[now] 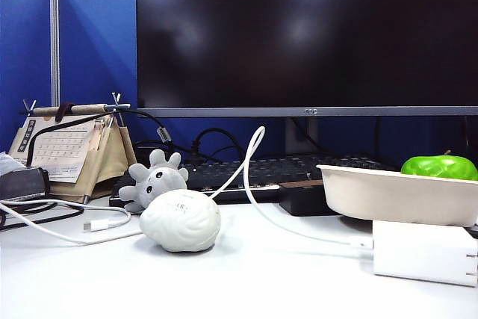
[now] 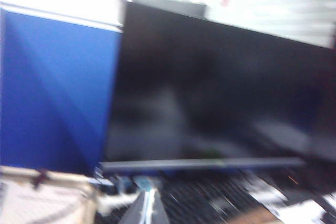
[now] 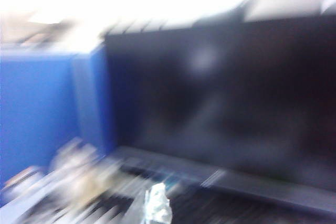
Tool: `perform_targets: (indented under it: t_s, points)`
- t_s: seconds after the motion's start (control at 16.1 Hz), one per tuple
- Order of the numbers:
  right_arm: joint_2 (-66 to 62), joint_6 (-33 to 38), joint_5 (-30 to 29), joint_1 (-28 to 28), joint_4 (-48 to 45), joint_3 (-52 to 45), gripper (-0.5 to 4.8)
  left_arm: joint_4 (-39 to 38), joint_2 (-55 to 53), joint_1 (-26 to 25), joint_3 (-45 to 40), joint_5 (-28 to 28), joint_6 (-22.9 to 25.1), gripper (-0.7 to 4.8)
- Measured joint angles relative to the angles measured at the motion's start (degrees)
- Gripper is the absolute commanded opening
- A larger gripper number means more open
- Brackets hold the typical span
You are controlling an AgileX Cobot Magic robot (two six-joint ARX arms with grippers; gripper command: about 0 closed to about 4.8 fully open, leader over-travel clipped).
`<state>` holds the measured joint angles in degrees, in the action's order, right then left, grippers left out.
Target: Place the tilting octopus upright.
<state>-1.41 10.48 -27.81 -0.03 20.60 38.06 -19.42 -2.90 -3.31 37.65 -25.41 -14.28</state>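
The light-gray plush octopus [image 1: 153, 182] lies tilted on the white desk at the left, leaning back against the keyboard edge with its tentacles up. A white brain-shaped squeeze ball [image 1: 181, 220] rests just in front of it and hides its lower part. Neither arm appears in the exterior view. Both wrist views are blurred and face the monitor from above the desk. In the left wrist view, my left gripper [image 2: 150, 211] shows its fingers pressed together with nothing between them. My right gripper [image 3: 156, 208] also looks shut and empty.
A large dark monitor [image 1: 306, 35] stands behind a black keyboard [image 1: 276, 169]. A desk calendar [image 1: 71, 147] stands at the left. A white bowl [image 1: 396, 192] with a green apple [image 1: 439, 167] sits behind a white charger block [image 1: 422, 252] at the right. White cables [image 1: 254, 184] cross the desk.
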Motion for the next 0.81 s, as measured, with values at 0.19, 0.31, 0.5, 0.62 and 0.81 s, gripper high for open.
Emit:
perform_targets:
  t_s: [0.19,0.31,0.5,0.62,0.81]
  points:
    - [-1.5,3.6,-7.2,0.0,8.4,1.0,-0.05,-4.5,0.0,0.0,1.4,-3.0,-0.8,0.17]
    - [-2.1,5.5,-11.1,0.0,9.6,1.0,-0.05,-4.8,-1.4,0.0,1.4,-5.4,-2.2,0.17]
    - [-2.6,6.0,-11.5,0.0,7.2,2.7,-0.05,-4.7,-4.4,0.0,5.1,-6.0,-2.2,0.17]
    - [-6.2,5.7,-11.5,0.0,5.8,8.4,-0.05,-1.7,-9.3,0.0,9.5,-6.1,0.2,0.17]
    - [-14.3,2.9,-11.5,0.0,5.7,16.4,-0.05,0.7,-16.7,0.0,14.7,-5.5,3.1,0.17]
